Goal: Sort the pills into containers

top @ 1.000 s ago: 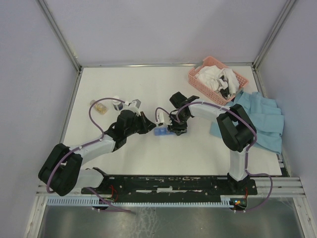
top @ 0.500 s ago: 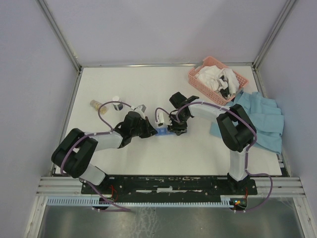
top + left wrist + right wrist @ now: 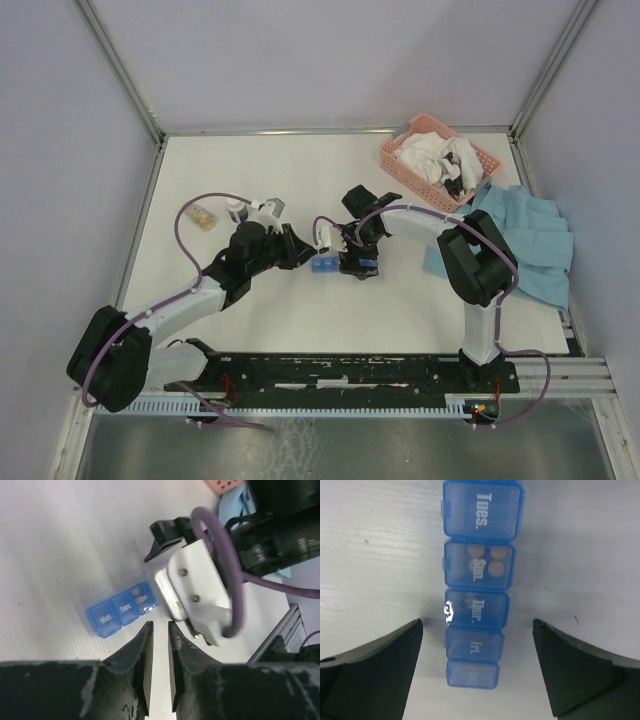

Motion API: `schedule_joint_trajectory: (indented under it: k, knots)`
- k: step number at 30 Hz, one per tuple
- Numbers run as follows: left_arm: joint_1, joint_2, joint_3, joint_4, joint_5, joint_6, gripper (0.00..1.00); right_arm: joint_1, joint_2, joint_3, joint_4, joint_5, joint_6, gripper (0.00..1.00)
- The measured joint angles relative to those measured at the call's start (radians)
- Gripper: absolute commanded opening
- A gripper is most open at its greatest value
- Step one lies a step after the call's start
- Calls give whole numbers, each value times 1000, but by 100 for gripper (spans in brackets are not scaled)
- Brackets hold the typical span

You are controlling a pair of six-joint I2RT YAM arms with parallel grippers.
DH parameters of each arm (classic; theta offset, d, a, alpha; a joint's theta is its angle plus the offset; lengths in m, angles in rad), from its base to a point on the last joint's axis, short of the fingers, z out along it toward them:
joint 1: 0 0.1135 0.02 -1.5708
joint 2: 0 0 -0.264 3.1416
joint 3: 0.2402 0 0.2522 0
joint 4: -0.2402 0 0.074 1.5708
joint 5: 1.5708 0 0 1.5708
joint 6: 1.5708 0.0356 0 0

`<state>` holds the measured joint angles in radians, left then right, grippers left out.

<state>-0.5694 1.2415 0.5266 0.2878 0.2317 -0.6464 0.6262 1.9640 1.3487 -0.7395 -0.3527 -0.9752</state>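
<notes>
Mid-way across the white table (image 3: 300, 180), between both arms, lies the narrow blue plastic pill-organiser strip (image 3: 476, 595), lids down. Four tiny orange pills (image 3: 490, 560) sit in the "Sun." box; the others look empty, tho "Thur." has glare. Right gripper (image 3: 476, 626) jaws are wide apart, straddling the strip w/o touching. Left gripper (image 3: 159, 626) jaws are closed, empty, just near of the strip. Prob. partly done; no loose pills seen.

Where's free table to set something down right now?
Free: the far strip of table between the small bottles and the pink basket; the near strip between the pill organiser and the black base plate. Crowded: centre, where left arm and right arm meet at the organiser; right edge, basket plus blue cloth.
</notes>
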Motion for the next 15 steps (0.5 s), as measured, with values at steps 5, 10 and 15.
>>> schedule_joint_trajectory:
  k: [5, 10, 15]
  knots:
    - [0, -135, -33, -17, -53, 32, 34, -2, 0, 3, -2, -2, -2, 100]
    - [0, -142, -141, -15, -74, 32, 47, -3, -3, 26, -10, -47, -10, 100]
    - [0, -125, -199, 25, -80, 30, 58, 1, -34, 32, -2, -169, -41, 100]
